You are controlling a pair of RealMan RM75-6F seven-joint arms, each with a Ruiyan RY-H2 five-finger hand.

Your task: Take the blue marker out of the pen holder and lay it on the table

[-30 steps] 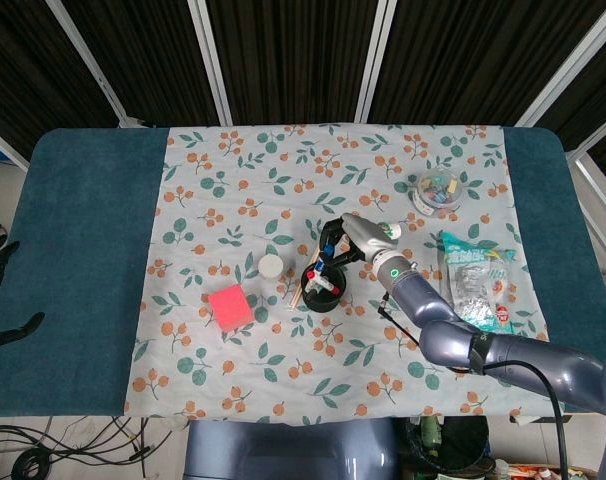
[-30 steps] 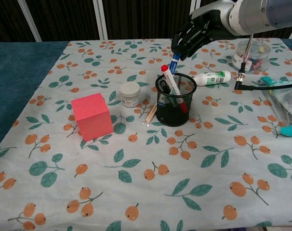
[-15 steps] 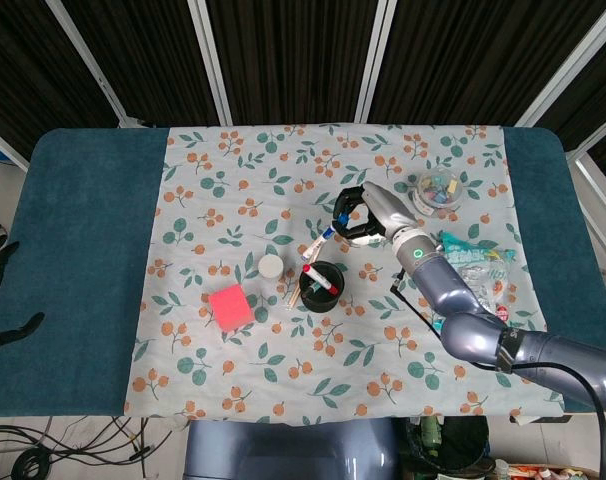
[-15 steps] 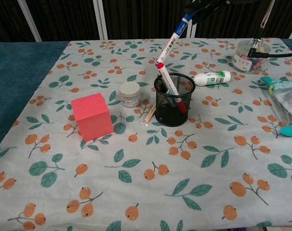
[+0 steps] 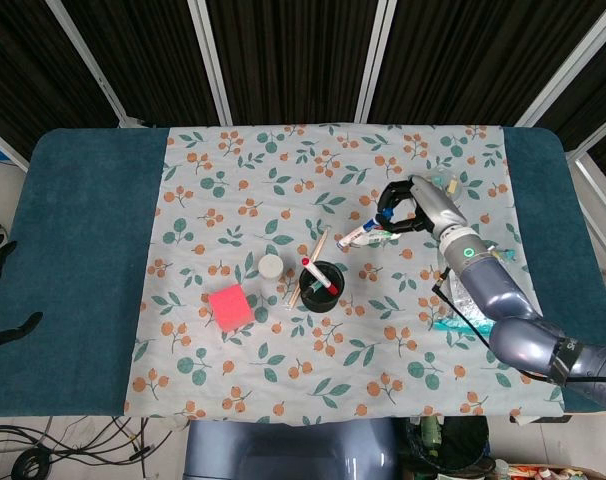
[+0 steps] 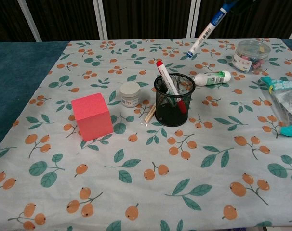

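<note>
Now | right robot hand (image 5: 408, 212) pinches blue marker (image 5: 361, 236) aloft | risk: loose pinch drops it onto glue bottle (image 6: 211, 78) beneath

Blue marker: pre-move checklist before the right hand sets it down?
1. Grip: right hand holds the blue marker at its upper end - ok.
2. Clear of the pen holder: marker hangs tilted in the air, right of and beyond the holder - ok.
3. Red marker left in the holder, holder upright - ok.
4. Drop zone: white bottle lies under the marker's path; bare cloth in front of it - cannot tell which spot is targeted.
5. Height above the tablecloth: cannot tell.
6. Left hand: not in view - cannot tell.
</note>
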